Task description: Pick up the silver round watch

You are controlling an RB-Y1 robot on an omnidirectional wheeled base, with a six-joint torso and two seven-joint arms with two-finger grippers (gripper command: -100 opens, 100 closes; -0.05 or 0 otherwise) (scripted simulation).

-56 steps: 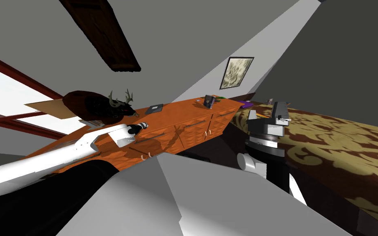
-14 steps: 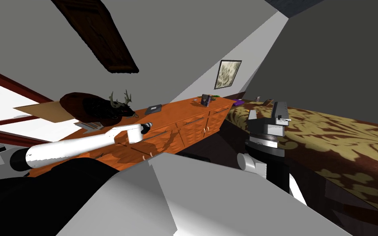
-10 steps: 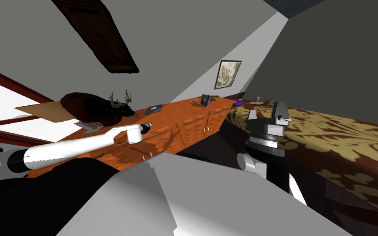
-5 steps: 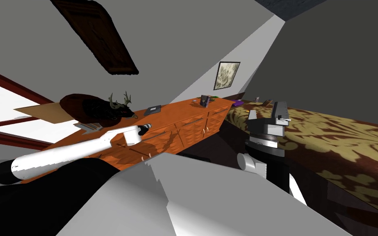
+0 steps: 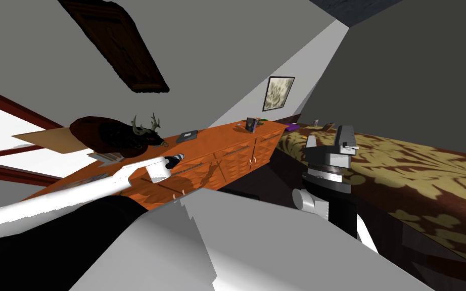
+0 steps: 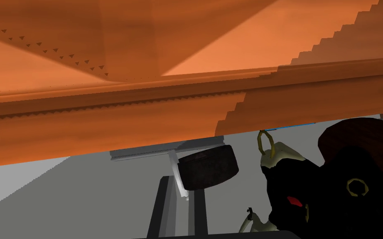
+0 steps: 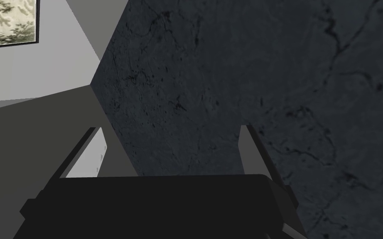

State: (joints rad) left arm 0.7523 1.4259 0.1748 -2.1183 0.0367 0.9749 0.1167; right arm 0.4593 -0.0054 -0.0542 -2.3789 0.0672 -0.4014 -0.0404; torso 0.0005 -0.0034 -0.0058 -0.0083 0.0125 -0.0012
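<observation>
The watch (image 6: 208,167) has a dark round face and a light band. It sits at the tips of my left gripper (image 6: 181,183), whose fingers stand close together with the band between them. It shows against the grey wall, off the orange dresser top (image 6: 186,49). In the head view my left gripper (image 5: 176,158) hangs over the front edge of the dresser (image 5: 227,146), just past the dark deer head. My right gripper (image 5: 345,137) is raised beside the bed with its fingers (image 7: 246,149) open and nothing between them.
A dark deer-head ornament (image 5: 121,136) with antlers stands on the dresser close to my left hand (image 6: 336,186). Farther along the top lie a flat grey tablet (image 5: 188,134) and a small dark box (image 5: 251,124). A bed with a patterned cover (image 5: 419,172) lies to the right.
My left arm's elbow has swung down and to the left, while the gripper stayed near the dresser's front edge, shifting slightly left. The right arm has not moved.
</observation>
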